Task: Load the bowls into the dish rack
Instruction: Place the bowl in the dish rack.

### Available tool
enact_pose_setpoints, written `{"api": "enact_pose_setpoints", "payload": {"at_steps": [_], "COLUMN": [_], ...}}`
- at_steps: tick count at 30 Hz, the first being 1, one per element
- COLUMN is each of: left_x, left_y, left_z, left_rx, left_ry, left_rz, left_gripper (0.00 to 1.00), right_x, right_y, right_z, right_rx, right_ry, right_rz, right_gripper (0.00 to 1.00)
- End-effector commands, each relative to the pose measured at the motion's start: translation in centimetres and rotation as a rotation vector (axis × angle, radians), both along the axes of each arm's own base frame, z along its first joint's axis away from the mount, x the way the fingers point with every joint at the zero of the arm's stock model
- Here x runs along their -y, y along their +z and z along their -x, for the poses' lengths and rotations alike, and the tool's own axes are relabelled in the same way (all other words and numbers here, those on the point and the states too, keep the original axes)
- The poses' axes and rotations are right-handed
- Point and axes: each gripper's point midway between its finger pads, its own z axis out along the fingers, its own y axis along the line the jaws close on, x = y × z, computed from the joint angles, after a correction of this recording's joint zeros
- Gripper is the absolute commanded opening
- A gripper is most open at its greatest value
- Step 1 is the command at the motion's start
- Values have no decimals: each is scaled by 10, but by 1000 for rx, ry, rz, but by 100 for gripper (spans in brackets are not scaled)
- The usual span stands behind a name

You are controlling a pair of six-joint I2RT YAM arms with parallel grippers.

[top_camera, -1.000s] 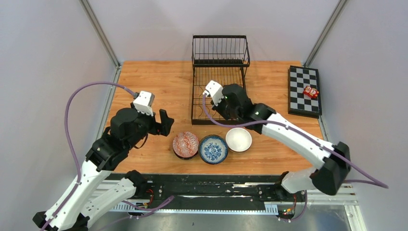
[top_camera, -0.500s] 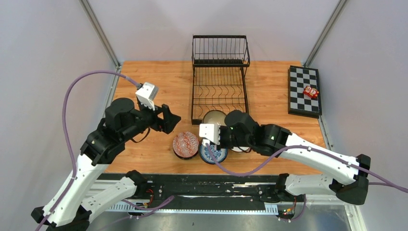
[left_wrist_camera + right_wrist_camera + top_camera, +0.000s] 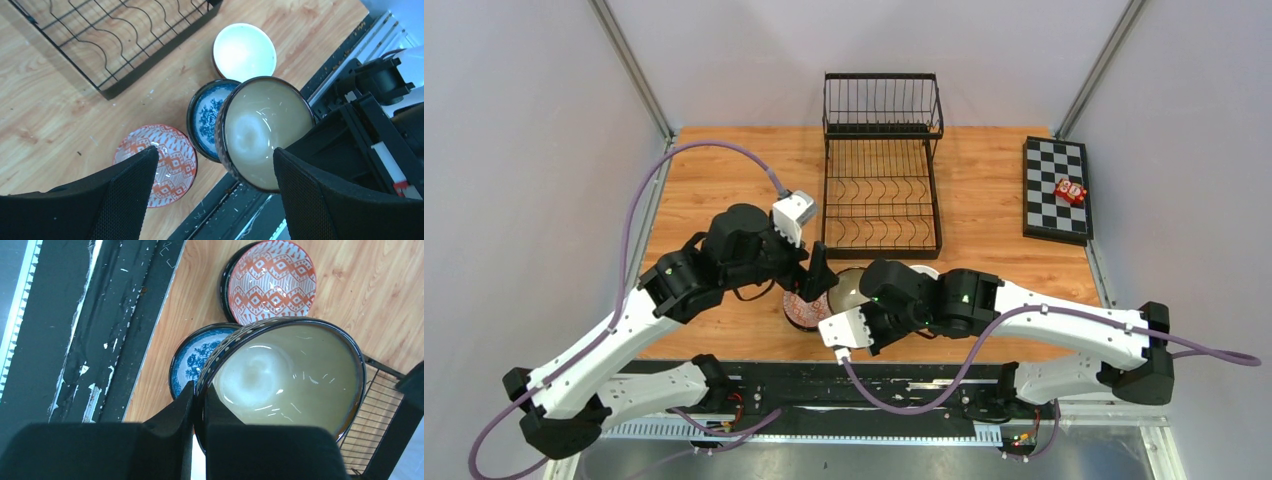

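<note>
Closest to the arm bases, the right pincer (image 3: 198,390) is pressed together on the rim of a beige-glazed bowl (image 3: 290,375) with a dark, dotted outer edge, one finger inside the rim and one outside. That bowl is tipped steeply and hangs partly over a blue-and-white floral bowl (image 3: 205,117); whether the two touch cannot be told. The floral bowl sits on the wooden tabletop (image 3: 724,170) near its front edge, between a red-patterned bowl (image 3: 157,165) on the left and a plain white bowl (image 3: 244,51) on the right, the three forming a short row with their rims close together. The left pincer (image 3: 214,152) hovers high above the table with its fingers (image 3: 125,195) spread wide and nothing between them, framing the red-patterned bowl and the held bowl in its wrist view. All four bowls lie on the near side of the black wire dish rack (image 3: 882,165), which stands at the middle of the tabletop with its raised basket at the far end. Far to the right, a checkered board (image 3: 1049,210) lies flat with a small red object (image 3: 1070,190) on it.
</note>
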Motion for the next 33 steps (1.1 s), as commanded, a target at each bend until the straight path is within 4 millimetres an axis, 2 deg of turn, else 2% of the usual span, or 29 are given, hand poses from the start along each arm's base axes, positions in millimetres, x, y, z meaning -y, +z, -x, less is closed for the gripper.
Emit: {"api": "enact_pose_setpoints", "payload": {"at_steps": [1,7,13,18,31,33], "left_x": [11,16,25,33,36,37], "left_y": [-19,-48,-71,-78,-90,-91], "left_z": [4,10,14,17,18,18], "left_rx": [-42,-80,-129,-143,-170,-169], "left_ry": [-11,-23,-38,-58,-65,-67], "left_rz": [-44,-122,-180,-203,-238,-241], "left_gripper": [86,83,75,65,22,11], "right_x": [-6,-7,-9,-9,-10,-12], "right_y": [19,18,21,20,17,19], "right_z": [5,10,11,9,-6,-5], "right_rx": [57,63,83,106,180,176], "right_ry": [71,103,120,114,50,47], "right_rz": [-6,20,35,65,137,129], "right_gripper": [3,3,3,3,3,3]}}
